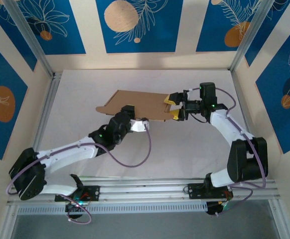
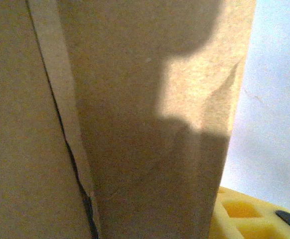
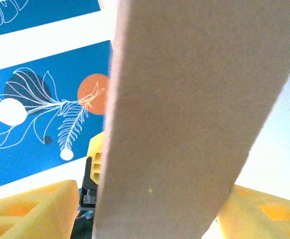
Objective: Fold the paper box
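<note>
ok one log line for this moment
paper box unfolded | left gripper at near edge | right gripper open astride right edge

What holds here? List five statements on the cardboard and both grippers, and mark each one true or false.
1. The plain brown corrugated cardboard sheet is a closed box. False: it is an open sheet, not closed up.
2. The right gripper has its yellow fingers on either side of the sheet's right end. True.
3. The left gripper is at the sheet's far edge. False: it is at the near edge.
4. Blue wall panels bear white leaf drawings. True.
5. The sheet carries red printing. False: its brown surface is plain.
</note>
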### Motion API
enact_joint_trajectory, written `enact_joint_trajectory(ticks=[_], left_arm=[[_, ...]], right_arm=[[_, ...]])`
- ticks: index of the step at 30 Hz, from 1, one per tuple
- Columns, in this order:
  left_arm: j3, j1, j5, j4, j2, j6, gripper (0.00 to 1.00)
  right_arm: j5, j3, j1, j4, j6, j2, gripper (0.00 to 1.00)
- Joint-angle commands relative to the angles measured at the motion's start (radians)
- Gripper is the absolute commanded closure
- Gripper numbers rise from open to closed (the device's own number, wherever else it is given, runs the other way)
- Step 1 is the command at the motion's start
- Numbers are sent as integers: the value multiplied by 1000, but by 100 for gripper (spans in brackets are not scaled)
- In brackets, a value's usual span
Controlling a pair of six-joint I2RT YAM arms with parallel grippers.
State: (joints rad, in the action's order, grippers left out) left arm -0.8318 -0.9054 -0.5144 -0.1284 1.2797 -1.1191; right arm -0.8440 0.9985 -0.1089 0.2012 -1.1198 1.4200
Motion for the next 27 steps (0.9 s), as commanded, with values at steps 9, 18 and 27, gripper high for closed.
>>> enact_joint_trajectory(ticks=[9,18,27], left_arm=[[-435,-8,231,917,87,373,63],[-691,-9,405,1219,356,474,65],[-865,-12,500,1361,589,480,66]], right_arm=[[453,185,55,546,490,-218,35],[786,154,-149,495,982,-374,38],[749,160,-270,597,1329,-401,40]])
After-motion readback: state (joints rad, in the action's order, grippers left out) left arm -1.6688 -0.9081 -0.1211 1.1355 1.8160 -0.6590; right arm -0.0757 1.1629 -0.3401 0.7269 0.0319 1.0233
